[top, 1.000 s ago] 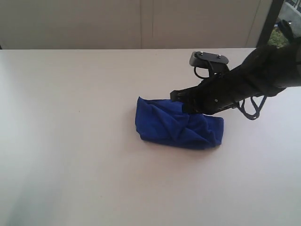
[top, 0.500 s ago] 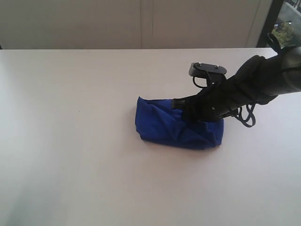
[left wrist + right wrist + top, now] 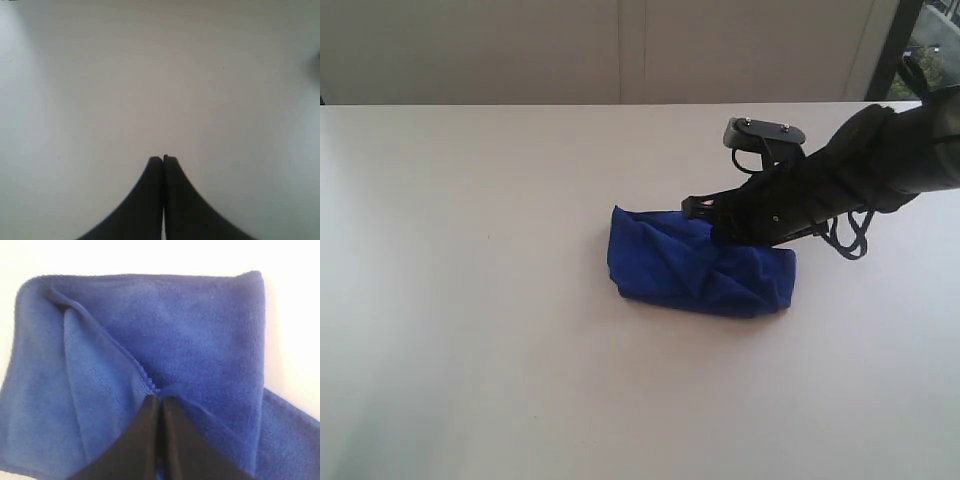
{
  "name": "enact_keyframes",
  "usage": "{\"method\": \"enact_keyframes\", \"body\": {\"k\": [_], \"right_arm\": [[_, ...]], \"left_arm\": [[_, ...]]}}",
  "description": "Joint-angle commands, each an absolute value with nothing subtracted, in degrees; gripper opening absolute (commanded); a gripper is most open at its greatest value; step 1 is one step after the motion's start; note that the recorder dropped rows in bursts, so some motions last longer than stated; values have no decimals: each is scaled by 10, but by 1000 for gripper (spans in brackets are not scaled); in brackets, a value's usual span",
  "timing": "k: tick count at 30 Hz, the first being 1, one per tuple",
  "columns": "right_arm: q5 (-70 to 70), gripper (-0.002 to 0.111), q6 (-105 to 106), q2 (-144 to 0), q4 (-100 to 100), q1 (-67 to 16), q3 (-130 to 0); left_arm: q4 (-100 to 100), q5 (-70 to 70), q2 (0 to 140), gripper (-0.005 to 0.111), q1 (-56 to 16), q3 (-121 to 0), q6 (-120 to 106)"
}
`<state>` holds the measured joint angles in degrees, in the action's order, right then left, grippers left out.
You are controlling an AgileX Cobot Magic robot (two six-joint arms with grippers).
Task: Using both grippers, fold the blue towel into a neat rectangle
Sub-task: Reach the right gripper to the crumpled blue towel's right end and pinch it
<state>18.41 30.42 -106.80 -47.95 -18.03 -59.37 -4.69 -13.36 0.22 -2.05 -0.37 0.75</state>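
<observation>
The blue towel lies bunched and creased in a rough oblong on the white table, right of the middle. My right gripper comes in from the right and rests on the towel's far edge. In the right wrist view the jaws are shut, and a hemmed fold of the towel runs into their tips, with creases spreading from there. No white tag shows. My left gripper is shut with nothing in it, over bare table. It is outside the exterior view.
The white table stretches wide to the left and front of the towel. A pale wall runs behind its far edge. The right arm and its looping black cables hang over the table's right side.
The right gripper dipped onto the towel half a second ago and has risen slightly back. The towel's outline is almost unchanged.
</observation>
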Motion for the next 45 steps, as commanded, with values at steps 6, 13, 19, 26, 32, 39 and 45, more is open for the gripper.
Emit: {"method": "enact_keyframes", "body": {"k": [6,13,19,26,32,39,45], "right_arm": [[188,0,333,-1034,-480,-182,-595],[209,0,348,-1034,-480,-182,-595],[207,0,359,-1034,-478,-182,-595],[206,0,360,-1034,-478,-182,-595],[206,0,360,-1034,-478,-182,-595],[199,0,358,-1034,-489,-182,-595],[192,0,358,-1034,-489,-182,-595]], "left_arm": [[-46,-133,0,0,-19,0,11],[-46,-133,0,0,-19,0,11],[-46,-133,0,0,-19,0,11],[-46,-133,0,0,-19,0,11],[-46,-114,0,0,-19,0,11],[-48,34,0,0,-19,0,16],[-48,100,0,0,-19,0,15]]}}
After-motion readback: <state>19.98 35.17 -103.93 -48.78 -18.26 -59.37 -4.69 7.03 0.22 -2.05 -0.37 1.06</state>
